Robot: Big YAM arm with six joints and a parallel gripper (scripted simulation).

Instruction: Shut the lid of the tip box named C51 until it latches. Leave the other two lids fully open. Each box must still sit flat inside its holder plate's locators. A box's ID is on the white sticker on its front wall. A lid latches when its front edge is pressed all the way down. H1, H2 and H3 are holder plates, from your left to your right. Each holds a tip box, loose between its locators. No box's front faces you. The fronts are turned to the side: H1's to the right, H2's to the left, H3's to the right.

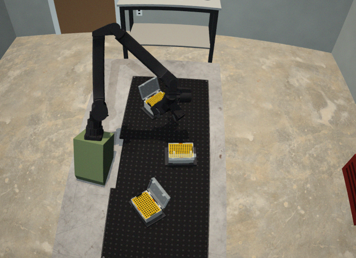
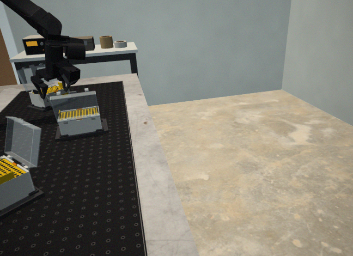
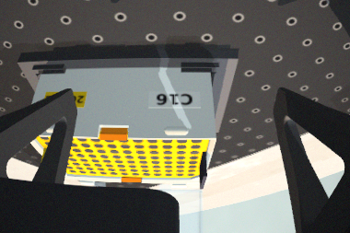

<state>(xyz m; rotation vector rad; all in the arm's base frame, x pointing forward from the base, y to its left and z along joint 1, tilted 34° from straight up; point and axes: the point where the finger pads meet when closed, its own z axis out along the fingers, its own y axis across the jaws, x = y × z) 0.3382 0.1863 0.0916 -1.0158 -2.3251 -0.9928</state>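
Three grey tip boxes with yellow racks sit on holder plates on the black mat, all with clear lids raised. My gripper is open and empty. It hangs low over the far box, with one finger in front of it and the other out past its side. In the wrist view the white sticker on this box's front wall reads C16, upside down. Its lid stands open. The middle box and the near box show no readable sticker.
The arm's green pedestal stands left of the mat. A white table with equipment and tape rolls stands behind the bench. The near box's lid and the middle box's lid stand upright. A red object is at the far right.
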